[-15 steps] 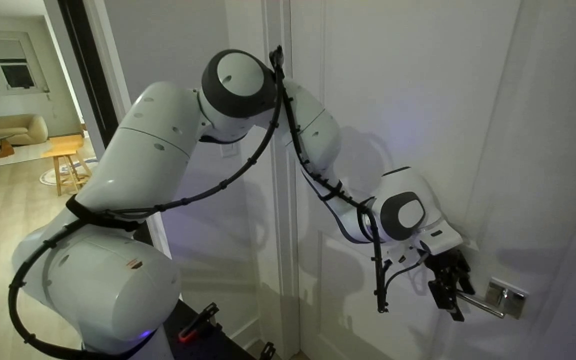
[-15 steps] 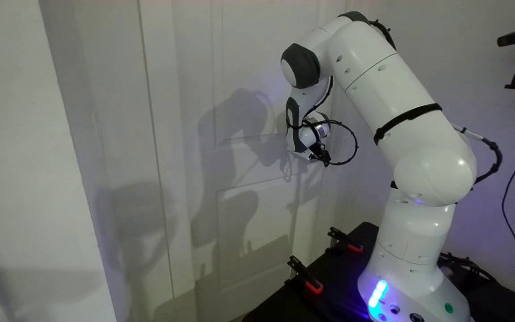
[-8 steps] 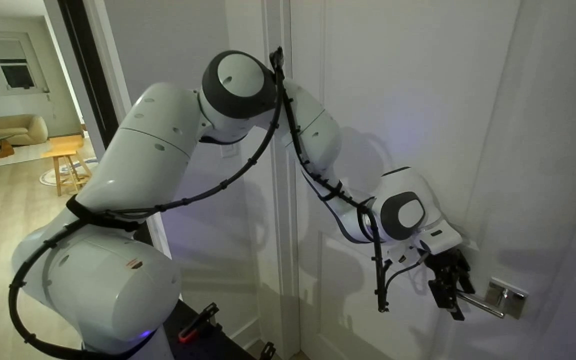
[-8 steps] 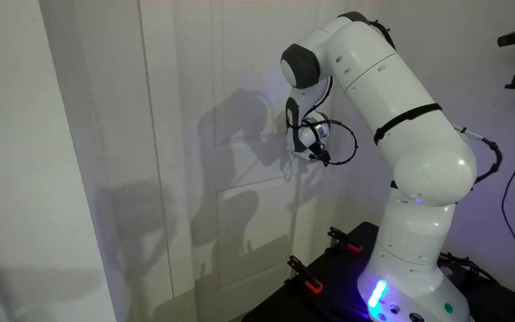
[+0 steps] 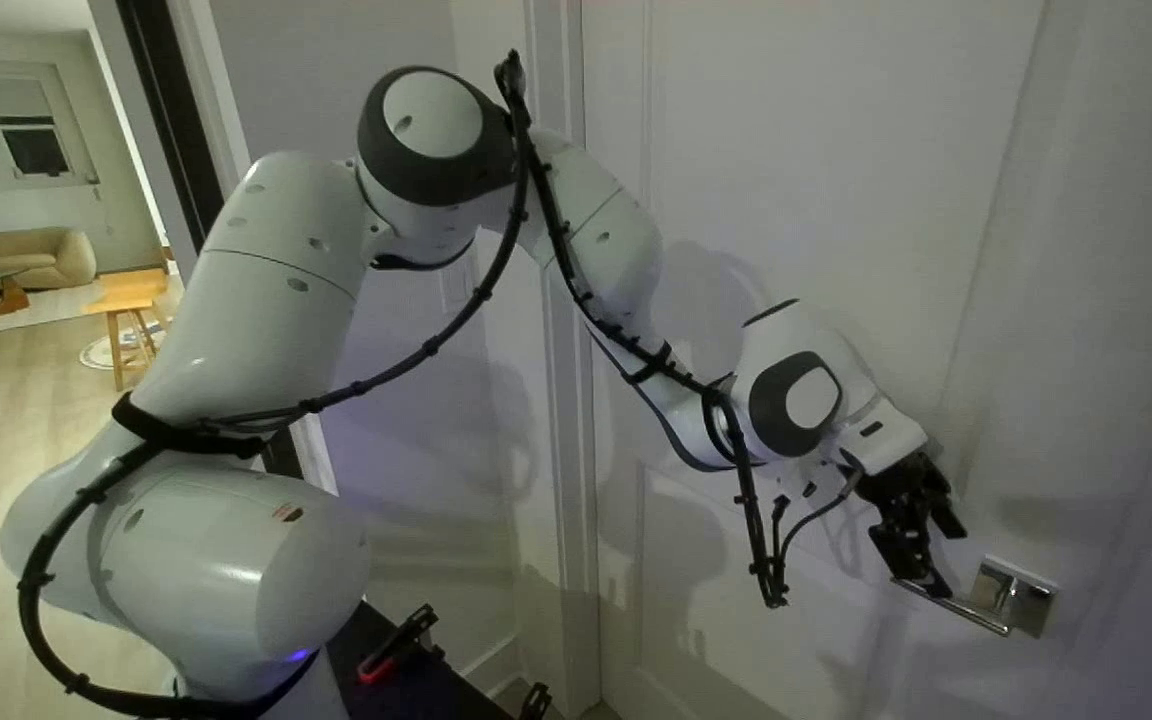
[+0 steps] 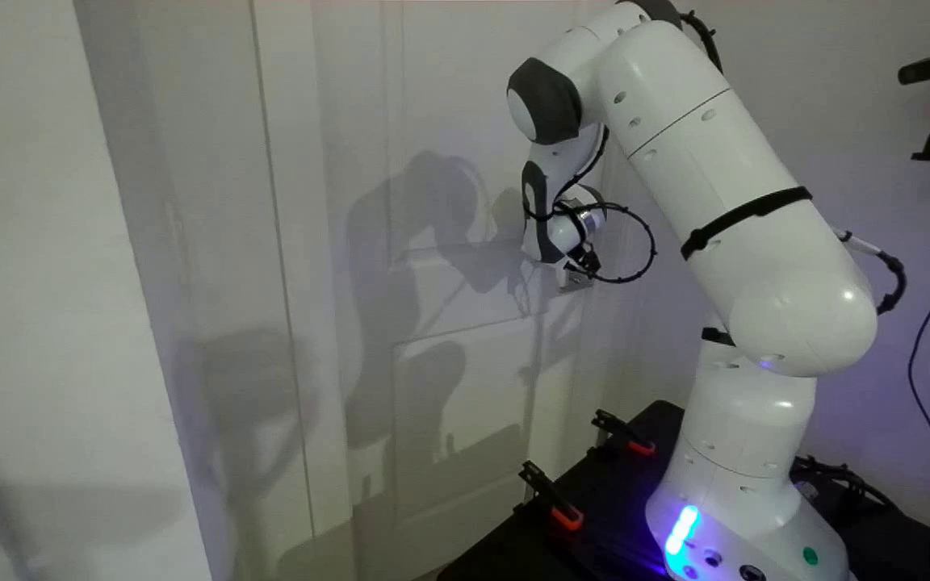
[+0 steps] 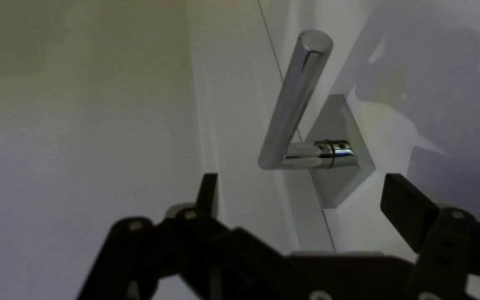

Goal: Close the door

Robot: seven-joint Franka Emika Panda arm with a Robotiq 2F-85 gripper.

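Along the bottom of the wrist view the claw [image 7: 301, 183] stands spread, holding nothing; beyond, the lever handle [image 7: 293, 100] sits upper centre. At right the door [image 7: 440, 96] looks flush with its frame [image 7: 238, 116]: closing seems done, latching unconfirmed, withdrawal perhaps remaining.

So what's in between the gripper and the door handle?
Nothing that I can see: in the wrist view, the stretch from the open gripper to the handle is bare.
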